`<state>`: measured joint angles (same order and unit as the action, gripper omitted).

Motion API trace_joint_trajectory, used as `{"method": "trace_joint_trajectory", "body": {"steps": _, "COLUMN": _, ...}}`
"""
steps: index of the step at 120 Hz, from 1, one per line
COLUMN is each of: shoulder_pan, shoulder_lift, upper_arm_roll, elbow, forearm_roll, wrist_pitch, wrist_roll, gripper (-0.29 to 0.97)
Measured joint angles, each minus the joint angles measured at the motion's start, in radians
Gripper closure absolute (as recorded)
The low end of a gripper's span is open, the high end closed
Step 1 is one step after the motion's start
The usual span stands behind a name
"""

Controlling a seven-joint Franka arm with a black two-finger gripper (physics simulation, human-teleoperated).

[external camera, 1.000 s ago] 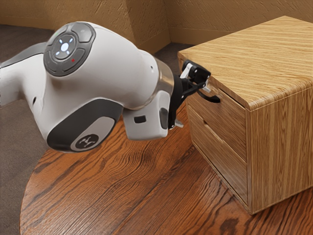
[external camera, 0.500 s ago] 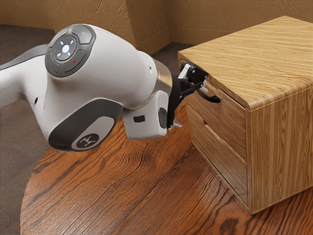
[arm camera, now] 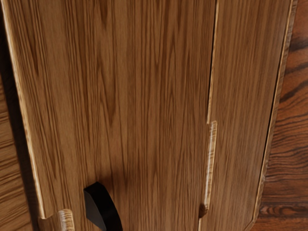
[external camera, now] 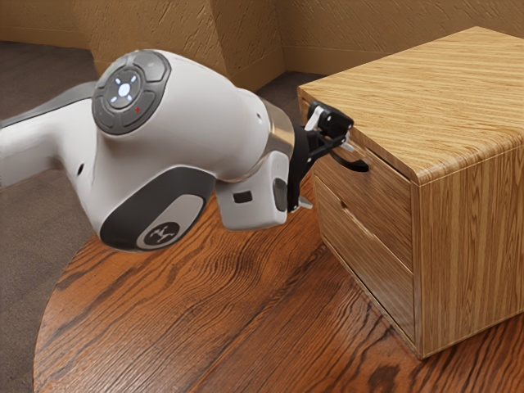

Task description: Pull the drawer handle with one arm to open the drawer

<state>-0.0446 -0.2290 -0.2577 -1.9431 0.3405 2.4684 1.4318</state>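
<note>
A round wooden counter carried a two-drawer cabinet at the exterior view's right, and the white arm reached across to it. The top drawer sat flush with the cabinet front, not yet opened. Its black handle lay right at the gripper; whether the gripper had closed on it could not be told. With a shallow hold, a pull might slip off the handle's end and leave the drawer shut.
</note>
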Motion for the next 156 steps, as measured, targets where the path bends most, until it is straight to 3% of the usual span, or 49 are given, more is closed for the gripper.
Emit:
{"method": "trace_joint_trajectory", "body": {"steps": 96, "shoulder_pan": -0.003, "shoulder_lift": 0.013, "upper_arm_roll": 0.011, "elbow": 0.048, "forearm_roll": 0.033, "wrist_pitch": -0.091, "wrist_roll": 0.005, "gripper": 0.02}}
{"method": "trace_joint_trajectory", "body": {"steps": 156, "shoulder_pan": 0.003, "shoulder_lift": 0.082, "upper_arm_roll": 0.015, "elbow": 0.062, "forearm_roll": 0.035, "wrist_pitch": -0.088, "wrist_roll": 0.007, "gripper": 0.02}}
